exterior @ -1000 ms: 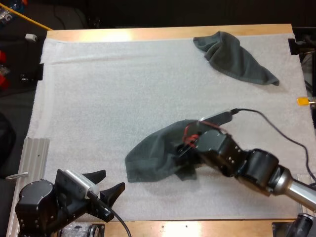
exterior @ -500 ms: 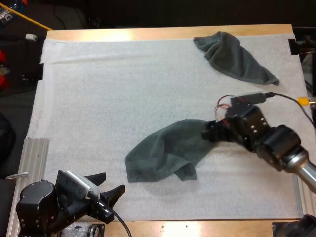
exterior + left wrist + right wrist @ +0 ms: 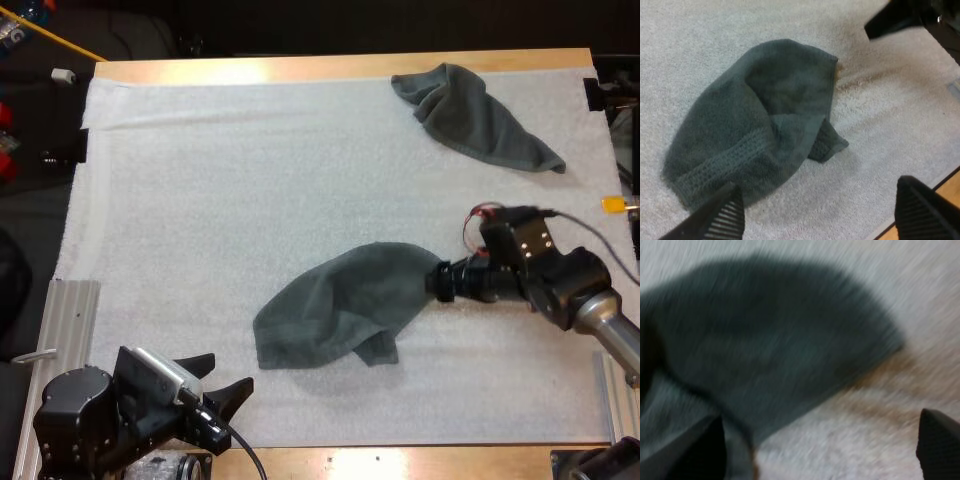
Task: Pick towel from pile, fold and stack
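Observation:
A crumpled dark grey-green towel [image 3: 340, 305] lies in the middle of the white mat [image 3: 220, 200]. My right gripper [image 3: 438, 282] is low at the towel's right tip, pointing left at it. In the right wrist view its fingers [image 3: 937, 440] stand wide apart and open, the towel [image 3: 760, 335] spread just ahead, one finger at the cloth's edge. My left gripper [image 3: 225, 367] rests open near the mat's front left corner, short of the towel [image 3: 765, 125]. A second crumpled towel [image 3: 475, 115] lies at the mat's far right corner.
A metal rail [image 3: 65, 320] runs along the mat's left edge near the left arm's base. The wooden table edge [image 3: 300, 68] borders the mat's far side. The right gripper's dark finger [image 3: 890, 20] shows beyond the towel in the left wrist view.
My right arm has drawn back to the right, from over the centre towel to its right tip. The towel's right end now lies stretched toward the gripper. The left arm has barely moved.

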`<state>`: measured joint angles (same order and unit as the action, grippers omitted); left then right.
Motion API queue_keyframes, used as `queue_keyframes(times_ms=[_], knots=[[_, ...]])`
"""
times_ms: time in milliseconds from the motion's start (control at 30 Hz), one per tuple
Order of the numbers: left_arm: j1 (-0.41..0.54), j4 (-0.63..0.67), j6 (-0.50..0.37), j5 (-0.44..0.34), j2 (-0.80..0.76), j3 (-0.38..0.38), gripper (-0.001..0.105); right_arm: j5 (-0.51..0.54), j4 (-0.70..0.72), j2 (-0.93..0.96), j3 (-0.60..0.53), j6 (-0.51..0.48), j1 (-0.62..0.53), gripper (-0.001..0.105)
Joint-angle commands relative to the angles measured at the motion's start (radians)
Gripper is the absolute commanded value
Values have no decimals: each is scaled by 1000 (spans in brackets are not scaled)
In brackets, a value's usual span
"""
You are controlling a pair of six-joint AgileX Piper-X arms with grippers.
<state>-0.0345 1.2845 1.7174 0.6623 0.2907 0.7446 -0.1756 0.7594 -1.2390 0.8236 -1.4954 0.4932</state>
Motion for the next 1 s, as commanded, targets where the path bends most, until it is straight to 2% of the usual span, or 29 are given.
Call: queue_keyframes(times_ms=[0, 233, 367, 500, 667, 967], knots=[[-5, 5, -2, 0, 1, 4, 62, -51, -7, 4, -14, -5, 9, 75], [-5, 5, -2, 1, 1, 4, 62, -69, -77, 4, -123, -26, 41, 75], [-5, 5, -2, 1, 1, 4, 62, -247, -169, 4, -208, -23, 49, 74], [-5, 5, -2, 1, 1, 4, 62, -305, -288, 4, -274, 55, 89, 69], [-5, 5, -2, 1, 1, 4, 62, -307, -411, 4, -309, 147, 150, 65], [-5, 5, -2, 1, 1, 4, 62, -309, -461, -93, -310, 234, 177, 62]])
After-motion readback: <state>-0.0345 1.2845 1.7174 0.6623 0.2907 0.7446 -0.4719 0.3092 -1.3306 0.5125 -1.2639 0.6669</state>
